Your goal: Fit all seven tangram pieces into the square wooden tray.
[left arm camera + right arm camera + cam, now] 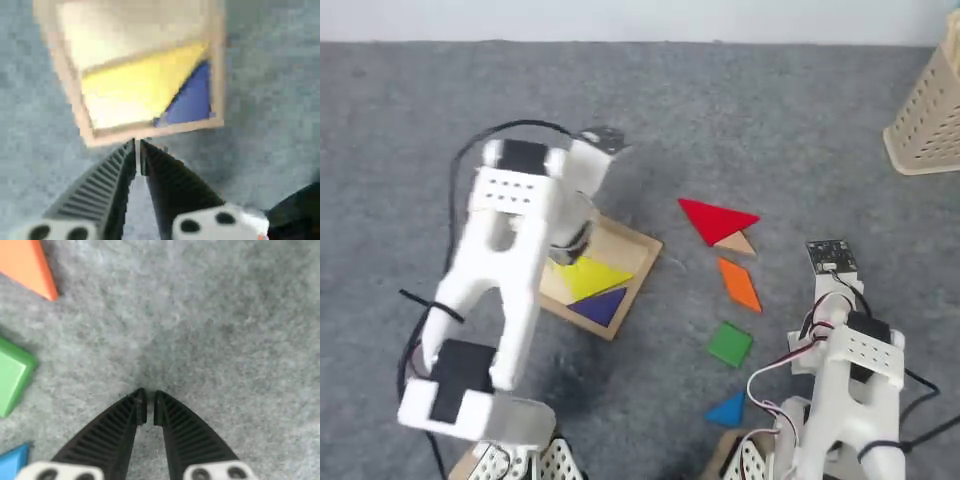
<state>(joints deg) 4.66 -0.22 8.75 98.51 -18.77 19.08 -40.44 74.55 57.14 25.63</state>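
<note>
Currently the square wooden tray (pixel 654 246) sits left of centre in the high view, turned cornerwise on the grey carpet (pixel 770 120). Two pieces lie inside it: a yellow triangle (pixel 588 277) and, touching one of its shorter edges, a dark blue triangle (pixel 602 305) at the tray's lower corner. The rest of the tray floor is bare wood.

Five pieces are loose on the carpet, right of the tray:
- red triangle (pixel 717 218), centre right of the frame
- small tan triangle (pixel 735 242), touching the red one's lower edge
- orange parallelogram (pixel 739 284), just below the tan piece
- green square (pixel 730 343), lower down, apart from the orange
- light blue triangle (pixel 728 409), near the bottom edge

Left arm: fills the left half of the high view and leans over the tray's left side. Its wrist view shows the left gripper (pixel 138 145) with jaws closed to a thin slit, holding nothing, tips just outside the tray rim.

Right arm: lower right of the high view, beside the green and light blue pieces. The right gripper (pixel 148 397) has its jaws together, empty, tips over bare carpet.

A beige perforated container (pixel 928 110) stands at the upper right edge.
</note>
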